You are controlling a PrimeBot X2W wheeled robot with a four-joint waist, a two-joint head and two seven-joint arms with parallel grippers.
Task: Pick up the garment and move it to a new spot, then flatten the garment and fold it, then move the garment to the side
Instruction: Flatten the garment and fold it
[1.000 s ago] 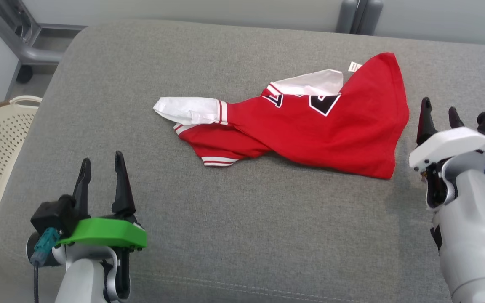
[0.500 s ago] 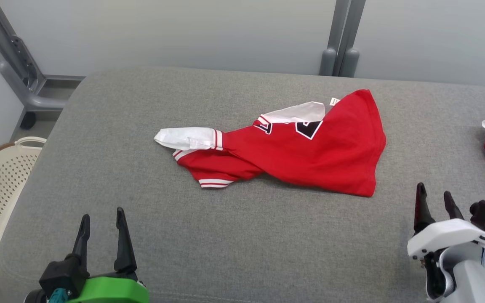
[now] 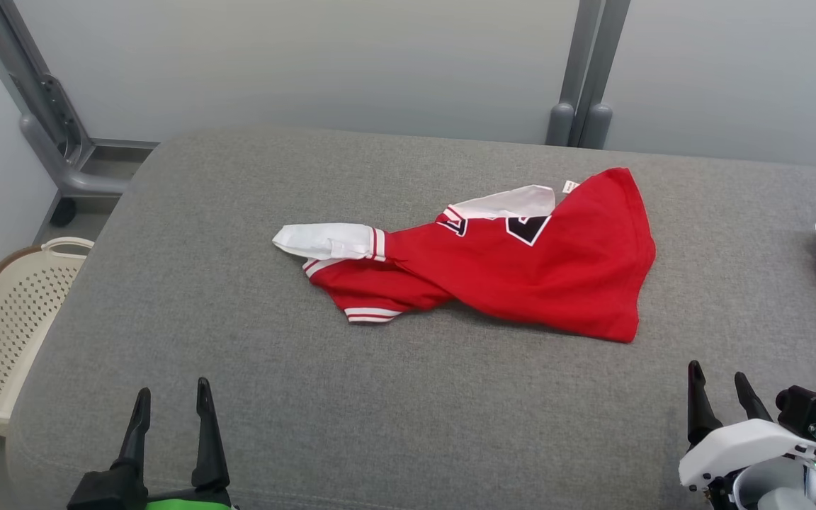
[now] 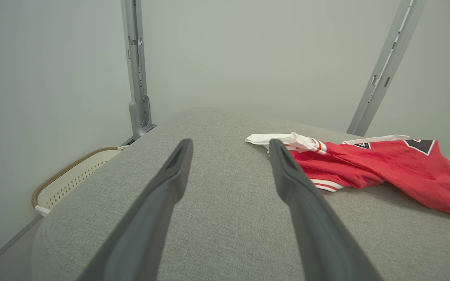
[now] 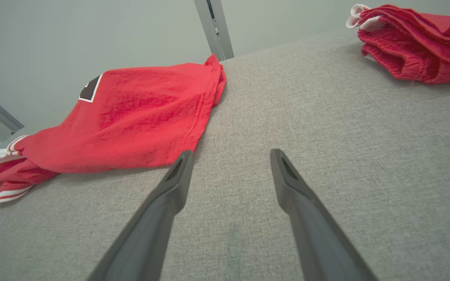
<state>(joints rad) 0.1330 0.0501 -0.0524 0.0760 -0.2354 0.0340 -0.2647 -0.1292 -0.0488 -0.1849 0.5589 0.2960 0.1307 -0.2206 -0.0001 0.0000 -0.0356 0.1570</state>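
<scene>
Garment (image 3: pixel 521 276): you see it crumpled at 12 o'clock on the grey cushion (image 3: pixel 380 425). Left hand (image 3: pixel 172 387) at 7, right hand (image 3: pixel 717 370) at 5; both fully spread, empty.

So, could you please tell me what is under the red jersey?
The red jersey lies crumpled on the grey cushion; the cushion beneath it, and its own folded-under layers, are covered.
</scene>
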